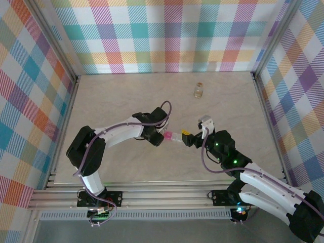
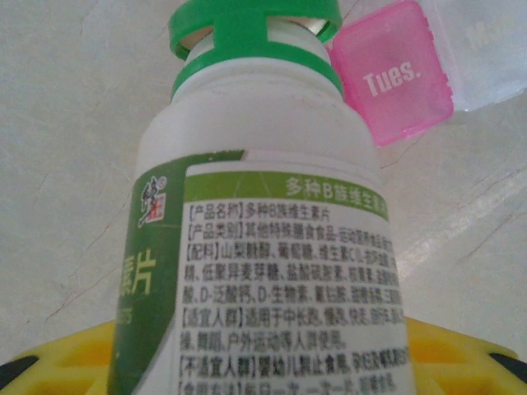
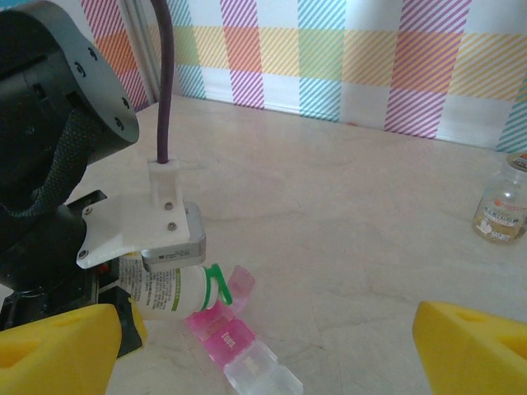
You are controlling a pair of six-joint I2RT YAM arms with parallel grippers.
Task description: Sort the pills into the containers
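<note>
My left gripper (image 1: 158,135) is shut on the small white bottle (image 2: 272,247), which lies tilted with its mouth over the pink pill box (image 3: 235,341). The bottle's green cap (image 3: 216,284) hangs flipped open. One pink lid (image 3: 244,281) of the box stands raised beside the bottle mouth, and the "Tues." compartment (image 2: 395,74) is closed. No pills can be seen. My right gripper (image 1: 191,137) stands open just right of the box, with its yellow fingertips (image 3: 58,346) wide apart. The tiny amber bottle (image 1: 199,90) stands upright far back.
The beige table (image 1: 116,101) is walled by checkered panels (image 1: 167,35) at the back and both sides. A purple cable (image 3: 163,74) runs up from the left arm's wrist camera mount (image 3: 165,234). The amber bottle (image 3: 502,206) stands at the right edge of the right wrist view.
</note>
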